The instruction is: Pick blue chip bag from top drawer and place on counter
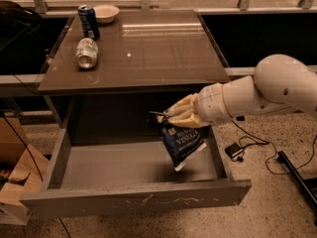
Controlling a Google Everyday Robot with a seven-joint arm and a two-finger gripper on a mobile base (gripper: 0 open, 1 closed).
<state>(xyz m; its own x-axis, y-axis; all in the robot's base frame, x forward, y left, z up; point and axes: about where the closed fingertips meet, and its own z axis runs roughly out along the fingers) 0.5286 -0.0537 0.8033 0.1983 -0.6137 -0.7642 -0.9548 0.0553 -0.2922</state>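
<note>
Near the left edge of the counter [158, 48] a silver can [86, 52] lies on its side. A blue soda can [89, 21] and a white bowl [105, 13] stand at the back-left corner. Below the front edge the top drawer [57, 155] is open. The blue chip bag [182, 143] hangs over its right half, long axis tilted, top end up-left and bottom corner pointing down-right. The gripper [161, 116], reaching in from the right, is pinched closed on the bag's top end.
</note>
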